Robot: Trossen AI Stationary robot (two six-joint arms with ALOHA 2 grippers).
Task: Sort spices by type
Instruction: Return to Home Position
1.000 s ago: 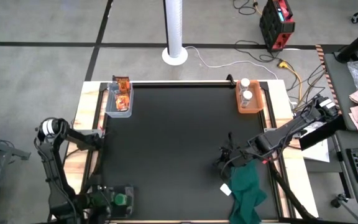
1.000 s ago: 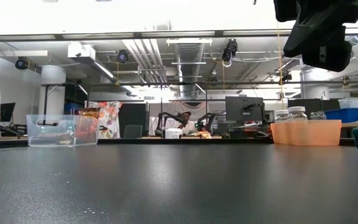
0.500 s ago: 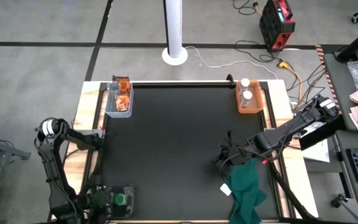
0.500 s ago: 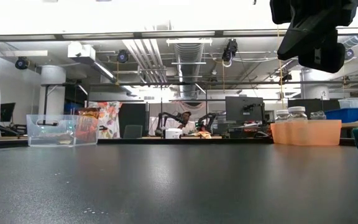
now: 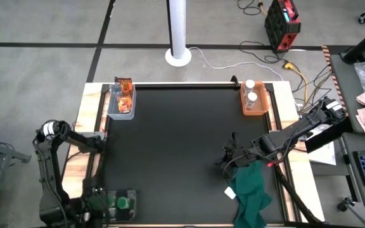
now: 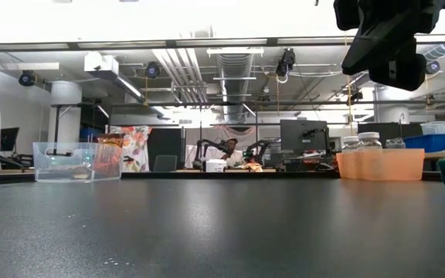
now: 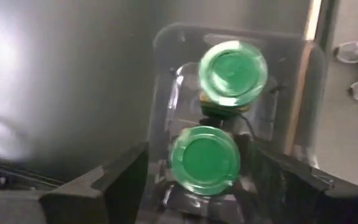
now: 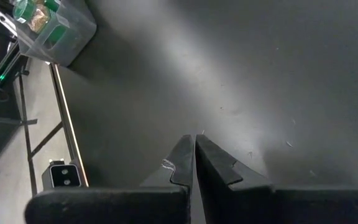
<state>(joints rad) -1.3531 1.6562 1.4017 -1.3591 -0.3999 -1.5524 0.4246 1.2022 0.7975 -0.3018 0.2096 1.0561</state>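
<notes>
Our left gripper (image 7: pixel 197 148) gapes by the bin (image 7: pixel 166 81) of two green jars (image 7: pixel 234 68); our right gripper (image 8: pixel 194 138), pinched closed, hangs well apart.

Wooden table (image 5: pixel 89 117) seen from above, top covered almost edge to edge by black mat (image 5: pixel 182 145). Pale wood strips left bare along left and right sides.

Five things laid on mat:
- clear bin (image 5: pixel 111 110) set at far left corner
- orange bin (image 5: pixel 245 107) set at far right corner
- second clear bin (image 5: pixel 130 192) set at near left corner
- dark green cloth (image 5: pixel 252 190) crumpled at near right, draped over near edge
- small white paper scrap (image 5: pixel 230 192) placed just beside cloth, on its left

Middle of mat left bare.
</notes>
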